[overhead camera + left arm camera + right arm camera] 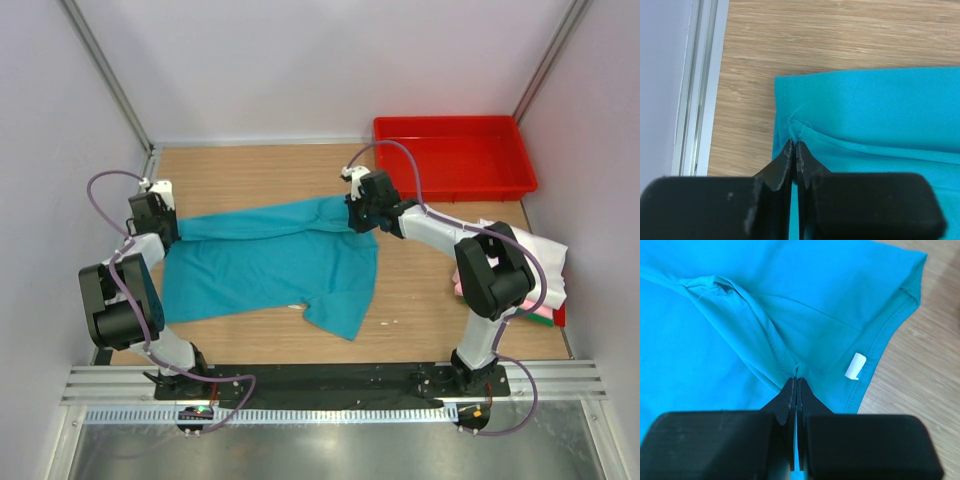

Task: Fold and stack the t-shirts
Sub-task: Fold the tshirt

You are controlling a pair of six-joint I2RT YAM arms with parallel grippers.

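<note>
The teal t-shirt [270, 265] lies spread on the wooden table, partly folded, with one sleeve hanging toward the front. My left gripper [172, 232] is shut on its left edge; the left wrist view shows the teal t-shirt [865, 110] pinched in the left gripper [794, 145]. My right gripper [352, 215] is shut on the shirt's far right part; the right wrist view shows a fold of the teal t-shirt [715, 340] pinched in the right gripper [797, 381], near the white neck label [856, 366]. Folded white, pink and green t-shirts [545, 275] lie stacked at the right.
A red plastic tray [450, 155] stands at the back right. A metal rail [695, 85] runs along the table's left edge. White walls enclose the table on three sides. The right arm's elbow [495, 270] hangs beside the folded stack.
</note>
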